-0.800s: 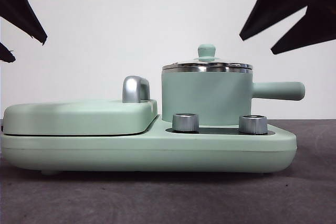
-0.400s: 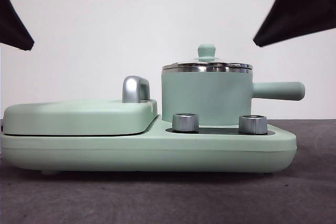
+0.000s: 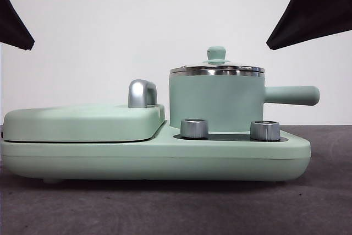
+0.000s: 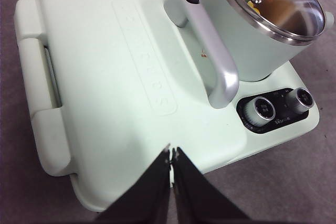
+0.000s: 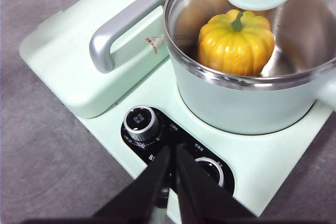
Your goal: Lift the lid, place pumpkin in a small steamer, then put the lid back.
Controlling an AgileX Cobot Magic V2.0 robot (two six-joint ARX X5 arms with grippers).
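Note:
The small steamer (image 3: 214, 103) stands on the right of the appliance, its long handle pointing right. On it sits the glass lid (image 3: 216, 69) with its mint-green knob. Through the glass, the right wrist view shows the yellow-orange pumpkin (image 5: 236, 43) lying inside the pot. My right gripper (image 5: 173, 153) is shut and holds nothing. It hovers above the two dials in front of the steamer (image 5: 247, 103). Over the near edge of the flat cover, my left gripper (image 4: 171, 153) is also shut and holds nothing. In the front view both arms show only as dark shapes at the top corners.
The wide mint-green appliance base (image 3: 165, 158) rests on a dark grey table. Its flat cover (image 3: 82, 122) with a chrome handle (image 3: 141, 93) takes up the left half. Two silver knobs (image 3: 194, 128) stand in front of the pot. A white wall stands behind.
Both arms have hardly moved since a second ago. The steamer, lid and appliance have not moved.

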